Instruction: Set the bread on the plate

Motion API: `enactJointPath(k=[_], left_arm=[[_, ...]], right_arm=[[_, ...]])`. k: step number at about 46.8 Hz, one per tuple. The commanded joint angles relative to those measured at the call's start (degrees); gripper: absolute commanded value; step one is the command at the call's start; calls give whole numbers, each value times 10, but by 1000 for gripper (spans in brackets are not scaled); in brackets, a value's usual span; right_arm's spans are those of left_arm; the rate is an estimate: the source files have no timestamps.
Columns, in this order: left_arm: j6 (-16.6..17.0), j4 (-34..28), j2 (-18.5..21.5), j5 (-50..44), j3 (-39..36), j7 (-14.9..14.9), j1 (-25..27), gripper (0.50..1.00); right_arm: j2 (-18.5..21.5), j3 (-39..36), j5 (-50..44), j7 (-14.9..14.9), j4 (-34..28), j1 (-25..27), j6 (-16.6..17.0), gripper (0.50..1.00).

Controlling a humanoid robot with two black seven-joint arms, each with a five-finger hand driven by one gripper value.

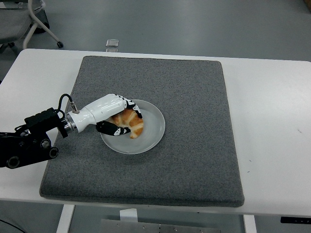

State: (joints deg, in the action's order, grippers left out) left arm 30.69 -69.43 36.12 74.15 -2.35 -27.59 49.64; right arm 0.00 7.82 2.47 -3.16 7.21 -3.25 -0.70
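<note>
Holding the bread (131, 123) over the plate (153, 127), our left hand (116, 116) gripped it. We feared a sticky release dragging it off.

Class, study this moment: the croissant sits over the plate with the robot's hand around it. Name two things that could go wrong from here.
1. The left hand is curled on the golden croissant; opening unevenly could drag it off the round white plate.
2. The hand lies across the plate's left rim, so pulling back low might nudge the plate along the grey felt mat.
</note>
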Motion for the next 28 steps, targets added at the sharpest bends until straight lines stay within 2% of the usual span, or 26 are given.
enactJointPath(k=[1, 8, 11, 28], left_arm=[[0, 0, 0, 0, 0, 0, -2, 696], [1, 0, 0, 0, 0, 0, -2, 707], [1, 0, 0, 0, 0, 0, -2, 726], [3, 0, -11, -9, 12, 0, -2, 735]], right_arm=[[0, 0, 0, 0, 0, 0, 0, 930], [0, 0, 0, 0, 0, 0, 0, 930], [0, 0, 0, 0, 0, 0, 0, 930], [0, 0, 0, 0, 1, 0, 0, 930]])
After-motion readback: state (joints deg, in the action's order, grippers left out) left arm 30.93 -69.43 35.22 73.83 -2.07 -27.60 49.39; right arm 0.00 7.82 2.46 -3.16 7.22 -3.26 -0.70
